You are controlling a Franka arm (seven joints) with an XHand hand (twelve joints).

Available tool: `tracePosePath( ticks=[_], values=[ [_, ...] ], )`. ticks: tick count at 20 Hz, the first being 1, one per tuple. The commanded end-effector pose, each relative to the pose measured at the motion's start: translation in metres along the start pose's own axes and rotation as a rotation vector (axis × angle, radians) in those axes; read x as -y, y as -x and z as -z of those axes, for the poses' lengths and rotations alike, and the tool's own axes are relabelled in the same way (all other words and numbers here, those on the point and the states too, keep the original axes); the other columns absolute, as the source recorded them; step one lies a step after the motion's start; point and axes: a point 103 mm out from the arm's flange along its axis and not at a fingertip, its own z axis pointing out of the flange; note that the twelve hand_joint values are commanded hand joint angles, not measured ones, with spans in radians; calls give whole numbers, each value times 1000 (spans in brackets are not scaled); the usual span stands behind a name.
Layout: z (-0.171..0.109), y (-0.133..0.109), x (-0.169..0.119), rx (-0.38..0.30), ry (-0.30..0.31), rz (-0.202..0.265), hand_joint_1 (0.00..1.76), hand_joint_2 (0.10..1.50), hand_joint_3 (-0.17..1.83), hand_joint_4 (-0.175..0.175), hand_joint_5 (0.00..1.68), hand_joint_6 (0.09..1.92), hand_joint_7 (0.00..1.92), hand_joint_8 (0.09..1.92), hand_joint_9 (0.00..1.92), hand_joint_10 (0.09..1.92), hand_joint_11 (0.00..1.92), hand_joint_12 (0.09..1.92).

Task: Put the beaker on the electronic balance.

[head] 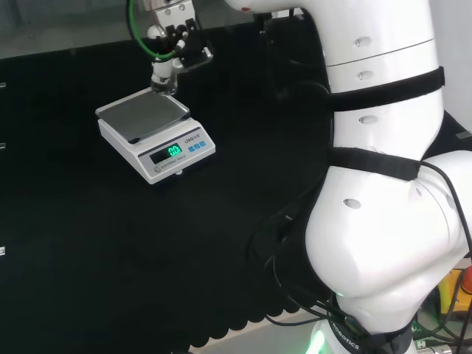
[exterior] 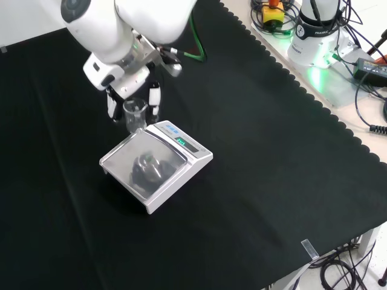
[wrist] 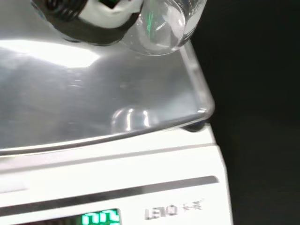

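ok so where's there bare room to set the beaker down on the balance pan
Nearly the whole steel pan of the balance is bare, from its middle to the edge by the display. The crowded spot is the far corner, where the hand holds the beaker right at the pan's rim. The black cloth around the balance is also bare.

Bare balance pan below beaker
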Motion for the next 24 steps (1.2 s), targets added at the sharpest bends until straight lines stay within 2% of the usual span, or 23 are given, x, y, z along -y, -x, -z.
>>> tracePosePath(
  ticks=[1, 9, 14, 22, 24],
  values=[
    [-13, -48, -19, -20, -6, 65, 1149, 1121, 45, -175, 921, 1092, 1229, 895, 1354, 846, 1453, 980],
    [-31, -84, -43, 12, -68, 113, 1145, 1134, 34, -175, 906, 1114, 1166, 913, 1309, 854, 1408, 987],
    [-34, -96, -53, 24, -84, 127, 1143, 1138, 31, -175, 900, 1120, 1138, 912, 1282, 852, 1386, 977],
    [-45, -104, -52, 64, -156, 155, 1136, 1151, 23, -175, 880, 1149, 1055, 908, 1208, 832, 1350, 924],
    [-44, -103, -49, 87, -167, 159, 1138, 1119, -7, -175, 786, 982, 968, 867, 1176, 730, 1297, 910]
  ],
)
